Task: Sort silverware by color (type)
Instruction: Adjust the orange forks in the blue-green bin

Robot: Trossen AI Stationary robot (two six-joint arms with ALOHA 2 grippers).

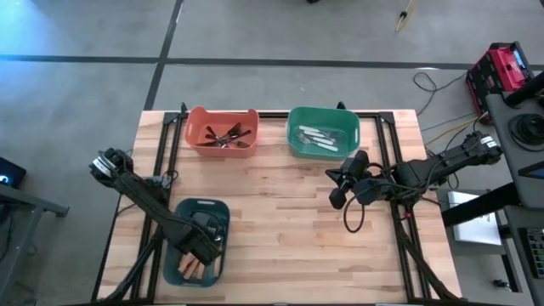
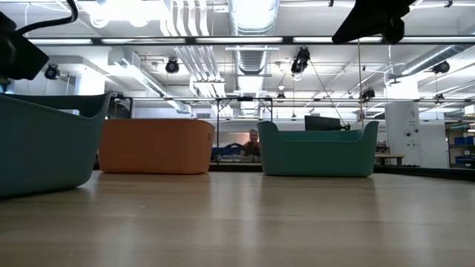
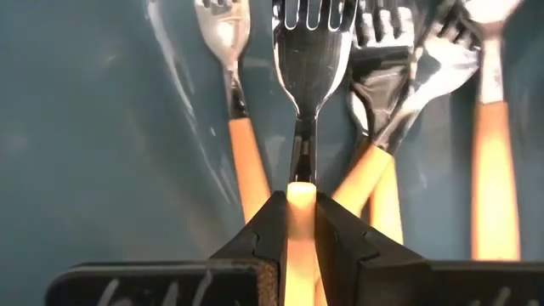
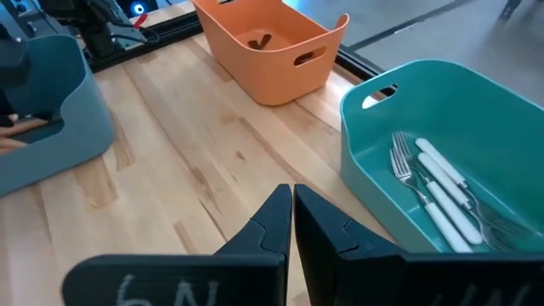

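The left gripper [image 1: 202, 248] reaches down into the dark blue bin [image 1: 223, 210] near the table's 7 o'clock edge, its jaws pinched narrow on the handle of an orange-handled fork [image 3: 299, 127]. Crowded close around that fork lie the other orange-handled pieces [image 3: 240, 136], their handles crossing beside it and their metal heads pointing toward the bin's far wall, so the bin walls and these neighbours hem the gripper in on all sides. The right gripper [image 1: 337, 197] hovers above the bare wood [image 1: 280, 229] right of the table's centre, jaws closed on nothing, with a loop of its cable hanging just below it. At 12 o'clock from it stands the green bin [image 1: 295, 140] holding the white-handled forks [image 4: 438, 183]; at 11 o'clock on the table, the orange bin [image 1: 197, 119] holds the black utensils [image 1: 228, 136]. The two far bins stand side by side, slightly apart, close to the table's far edge. The broad middle of the tabletop between the three bins lies open.
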